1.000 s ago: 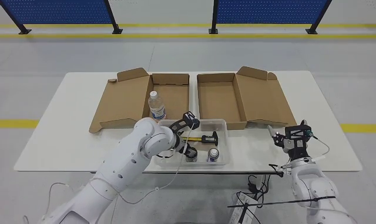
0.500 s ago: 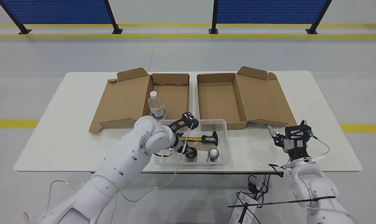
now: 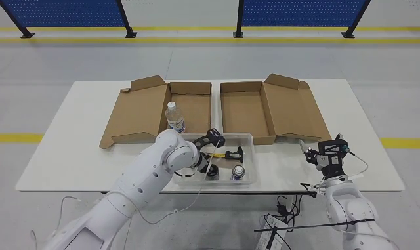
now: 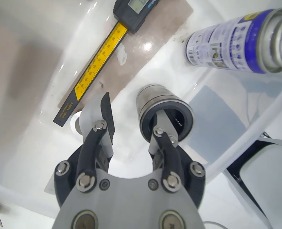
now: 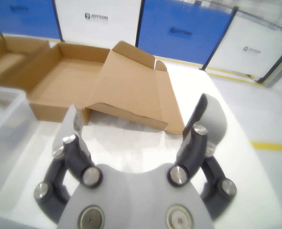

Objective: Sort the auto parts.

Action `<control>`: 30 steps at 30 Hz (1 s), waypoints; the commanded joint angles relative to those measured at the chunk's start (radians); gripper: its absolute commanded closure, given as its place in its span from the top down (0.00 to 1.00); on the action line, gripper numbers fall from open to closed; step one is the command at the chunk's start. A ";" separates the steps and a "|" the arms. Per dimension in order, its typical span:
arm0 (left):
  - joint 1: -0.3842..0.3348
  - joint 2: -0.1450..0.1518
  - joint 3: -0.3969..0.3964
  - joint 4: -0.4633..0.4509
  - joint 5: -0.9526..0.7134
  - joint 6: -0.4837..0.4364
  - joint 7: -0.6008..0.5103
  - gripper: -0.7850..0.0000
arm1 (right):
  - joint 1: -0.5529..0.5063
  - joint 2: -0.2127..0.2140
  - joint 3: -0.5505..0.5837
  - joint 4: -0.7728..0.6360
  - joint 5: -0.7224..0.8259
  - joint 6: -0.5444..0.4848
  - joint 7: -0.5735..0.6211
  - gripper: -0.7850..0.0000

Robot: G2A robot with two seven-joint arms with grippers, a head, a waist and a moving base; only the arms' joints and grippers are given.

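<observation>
A clear plastic bin (image 3: pixel 230 134) at the table's front holds a steel cylindrical bearing (image 4: pixel 163 107), a digital caliper (image 4: pixel 107 48) with a yellow scale, and a blue-and-white spray can (image 4: pixel 236 45) standing upright. My left gripper (image 4: pixel 133 110) is down in the bin and open. One finger (image 4: pixel 166 141) reaches into the bearing's bore; the other finger (image 4: pixel 107 110) stands outside the bearing wall, a gap away. In the top view the left gripper (image 3: pixel 213 163) sits over the bearing (image 3: pixel 211 174), beside the spray can (image 3: pixel 239 173). My right gripper (image 5: pixel 138 110) hangs open and holds nothing, above the table's front right (image 3: pixel 321 151).
Two open cardboard boxes lie behind the bin: the left box (image 3: pixel 193 109) has a water bottle (image 3: pixel 174 117) standing in it, and the right box (image 3: pixel 246 112) has nothing in it. The right box's flap (image 5: pixel 131 91) lies just ahead of the right gripper.
The left gripper has moved slightly lower into the bin, over the bearing. The right arm has not moved.
</observation>
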 commanded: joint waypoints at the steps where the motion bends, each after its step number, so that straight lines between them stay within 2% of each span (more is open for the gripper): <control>1: -0.004 -0.002 0.008 0.006 -0.003 -0.001 -0.002 0.45 | 0.000 0.000 0.000 0.000 0.000 0.000 0.000 1.00; 10: -0.013 -0.013 0.039 0.025 -0.016 0.000 0.006 0.38 | 0.000 0.000 0.000 0.000 0.000 0.000 0.000 1.00; 14: -0.018 -0.016 0.045 0.032 -0.018 -0.002 0.007 0.21 | 0.000 0.000 0.000 0.000 0.000 0.000 0.000 1.00; 15: -0.019 -0.016 0.046 0.033 -0.018 -0.002 0.008 0.13 | 0.000 0.000 0.000 0.000 0.000 0.000 0.000 1.00; 16: -0.020 -0.017 0.046 0.034 -0.020 -0.001 0.010 0.00 | 0.000 0.000 0.000 0.000 0.000 0.000 0.000 1.00; 23: -0.023 -0.015 0.038 0.022 -0.024 0.002 0.007 0.00 | 0.000 0.000 0.000 0.000 0.000 0.000 0.000 1.00; 30: -0.008 -0.006 0.017 -0.040 -0.023 0.010 -0.003 0.00 | 0.000 0.000 0.000 0.000 0.000 0.000 0.000 1.00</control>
